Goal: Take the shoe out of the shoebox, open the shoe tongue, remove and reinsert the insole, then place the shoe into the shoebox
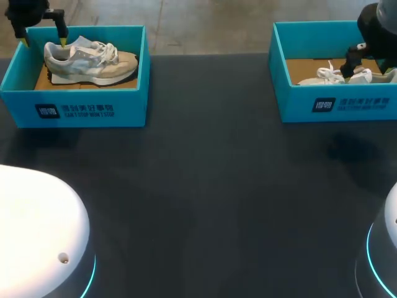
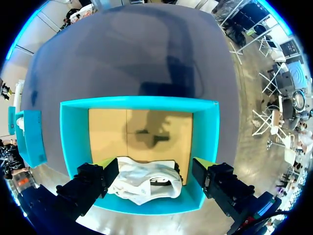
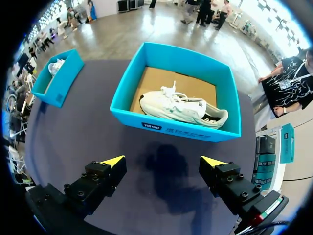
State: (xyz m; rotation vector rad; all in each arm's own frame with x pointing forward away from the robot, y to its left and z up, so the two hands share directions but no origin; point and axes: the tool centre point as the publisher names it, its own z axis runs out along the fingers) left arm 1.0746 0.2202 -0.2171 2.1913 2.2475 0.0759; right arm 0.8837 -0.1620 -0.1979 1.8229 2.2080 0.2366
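Observation:
A beige and white shoe (image 1: 90, 60) sits upright in the teal shoebox (image 1: 74, 108) at the table's far left. My left gripper (image 1: 44, 42) hangs open over the shoe's heel end. In the left wrist view the gripper (image 2: 155, 166) has its yellow tips either side of the shoe (image 2: 146, 178), above the box (image 2: 137, 102). My right arm (image 1: 375, 31) is by the second teal box (image 1: 335, 102), which holds a white shoe (image 1: 332, 76). The right gripper (image 3: 162, 161) stands open above the dark table, short of that box (image 3: 171, 128) and its shoe (image 3: 183, 107).
The dark table top (image 1: 205, 186) stretches between the two boxes and toward me. White rounded robot bases (image 1: 37, 230) sit at the near corners. The left box (image 3: 58, 78) also shows far off in the right wrist view.

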